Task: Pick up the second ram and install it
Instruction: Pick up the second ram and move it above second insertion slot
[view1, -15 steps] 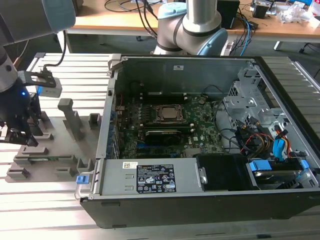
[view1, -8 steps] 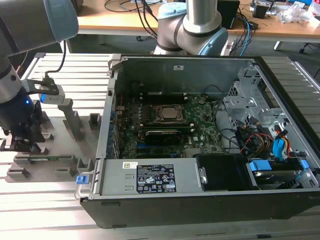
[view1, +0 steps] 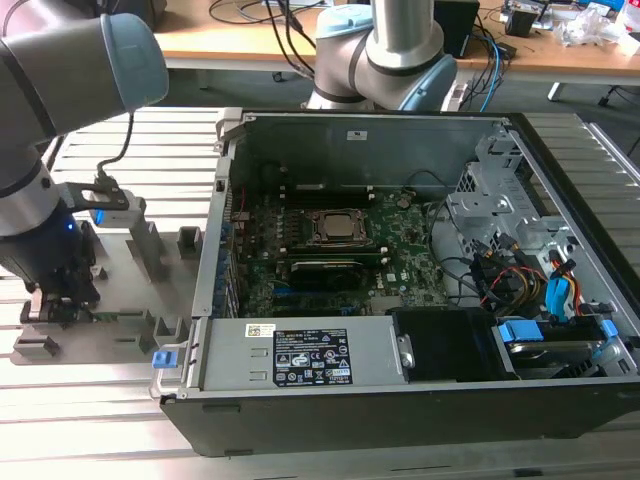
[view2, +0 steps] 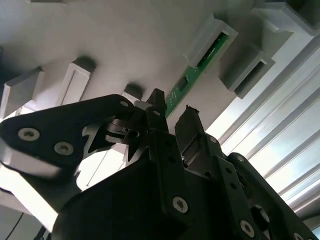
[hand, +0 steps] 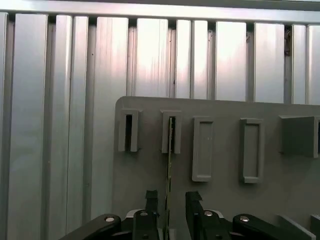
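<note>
Slotted aluminium table (hand: 60, 75) is seen beneath a grey fixture plate (hand: 280, 200), and the work is centred low over that plate.

Nearest the wrist cameras, the gripper (hand: 172, 202) is positioned with its jaws narrowly parted, one finger (hand: 152, 202) on each side of the second ram (hand: 169, 160). The stick is shown edge-on in the first wrist view, with a slim gap on either side of it, the gap being wider on one side. No clamping is judged to have been made yet.

A little further off, the far end of the ram is seated upright in a slotted holder (hand: 171, 131) on the plate, just beside an empty holder (hand: 202, 149). In the second wrist view its green face is seen running from that slot down between the fingertips.

For a sound grasp, the stick should be centred between the pads, so that both flat faces are met together and the board is not bent sideways. The pads are best kept square to the faces and clear of the neighbouring holder. Any pull is best kept in line with the slot, since binding could be caused by a tilt.

Farthest off, the open computer case (view1: 560, 200) and its motherboard (view1: 400, 240) are seen well apart from the gripper, toward the exterior view's right.
</note>
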